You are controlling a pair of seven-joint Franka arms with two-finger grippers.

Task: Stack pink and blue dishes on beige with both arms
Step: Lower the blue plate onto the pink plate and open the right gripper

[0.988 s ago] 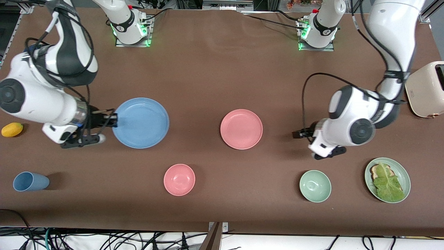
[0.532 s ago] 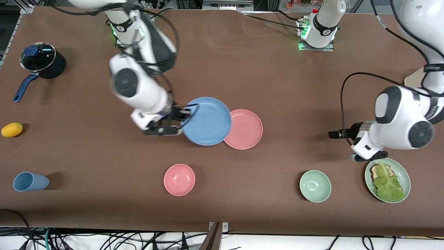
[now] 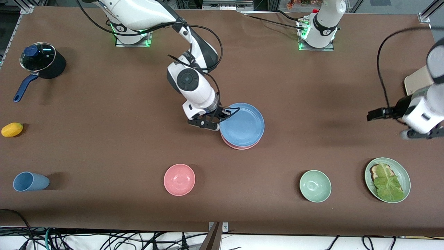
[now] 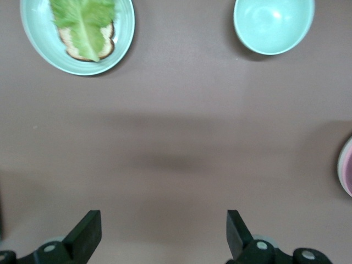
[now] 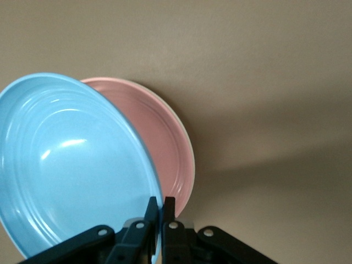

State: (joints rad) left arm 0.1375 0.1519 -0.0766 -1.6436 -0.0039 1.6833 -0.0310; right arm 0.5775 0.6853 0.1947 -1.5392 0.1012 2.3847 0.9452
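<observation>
- The right gripper (image 3: 222, 117) is clamping the rim of the blue plate (image 3: 242, 124), holding it tilted over the pink plate (image 3: 239, 146) at the table's middle.
- The right wrist view is showing its fingers (image 5: 159, 212) pinched on that rim, with the pink plate (image 5: 165, 148) beneath and a pale rim edging it.
- The left gripper (image 3: 378, 114) is hovering, jaws apart, over bare table toward the left arm's end; its wrist view is showing the lettuce plate (image 4: 124, 33) and green bowl (image 4: 273, 25).
- No writing is readable.

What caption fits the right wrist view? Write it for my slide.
Right gripper pinches the blue plate by its rim, tilted over the pink plate.
</observation>
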